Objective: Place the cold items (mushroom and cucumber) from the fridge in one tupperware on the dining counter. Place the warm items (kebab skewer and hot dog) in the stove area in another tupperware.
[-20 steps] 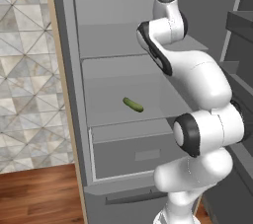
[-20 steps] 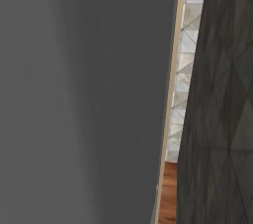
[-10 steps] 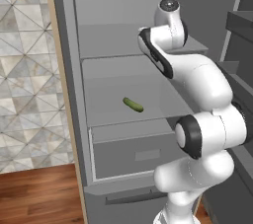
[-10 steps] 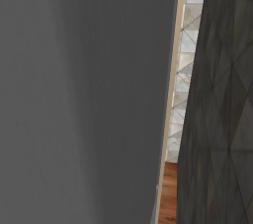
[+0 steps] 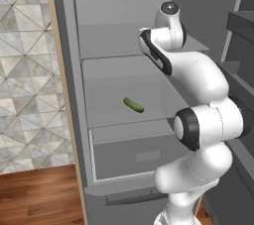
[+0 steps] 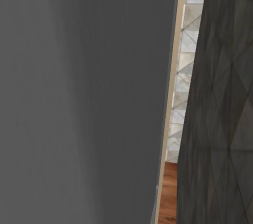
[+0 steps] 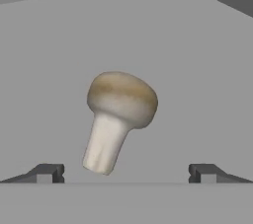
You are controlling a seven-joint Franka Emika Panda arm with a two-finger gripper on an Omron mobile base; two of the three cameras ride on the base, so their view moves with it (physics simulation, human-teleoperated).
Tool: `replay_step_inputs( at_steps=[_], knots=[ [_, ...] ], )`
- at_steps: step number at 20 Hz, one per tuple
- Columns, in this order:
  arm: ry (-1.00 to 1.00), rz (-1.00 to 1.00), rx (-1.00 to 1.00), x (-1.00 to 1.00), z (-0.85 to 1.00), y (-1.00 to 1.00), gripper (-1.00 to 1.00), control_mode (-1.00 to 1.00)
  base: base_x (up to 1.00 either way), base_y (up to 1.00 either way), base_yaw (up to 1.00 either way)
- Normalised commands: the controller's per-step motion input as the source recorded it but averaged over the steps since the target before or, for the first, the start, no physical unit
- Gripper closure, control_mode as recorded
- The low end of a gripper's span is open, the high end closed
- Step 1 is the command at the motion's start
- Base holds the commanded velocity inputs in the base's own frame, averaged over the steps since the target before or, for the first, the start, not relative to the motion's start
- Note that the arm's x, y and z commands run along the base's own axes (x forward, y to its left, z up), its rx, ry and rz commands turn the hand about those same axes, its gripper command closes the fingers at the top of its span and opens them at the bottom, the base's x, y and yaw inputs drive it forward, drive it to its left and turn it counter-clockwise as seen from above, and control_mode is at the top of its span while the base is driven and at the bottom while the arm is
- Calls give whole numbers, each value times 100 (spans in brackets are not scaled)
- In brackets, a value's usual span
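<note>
From the left base view I see the fridge standing open. It is tall and grey, with a tan strip down its left side. My white arm goes up from the bottom right and bends into the upper part of the fridge. The cucumber is small and dark green. It lies on a grey shelf in the middle of the fridge, left of my arm and not touching it. Under that shelf there is a grey drawer. Left of the fridge I see a wall of pale tiles and a brown wood floor

From the right base view I see a big flat grey side of the fridge very close up. Next to it is a thin tan edge, then a bit of pale tiles, and a dark panel on the right. A little wood floor shows low down

From the hand view I see the mushroom right in front of me. It has a round tan cap and a short pale stem, and it leans over a bit on the grey fridge shelf. My pincer is spread wide. One tip sits on each side of the mushroom, and neither tip touches it. The mushroom sits between them, a bit nearer the left tip
</note>
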Motion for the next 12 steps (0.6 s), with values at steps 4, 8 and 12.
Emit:
replay_step_inputs(
  at_steps=[4,8,12],
  knots=[
    [0,0,0,6,0,0,-100,-100,0,0,0],
    [0,0,0,36,-1,0,-100,-100,0,0,0],
    [0,0,0,26,0,0,-100,-100,0,0,0]
  ],
)
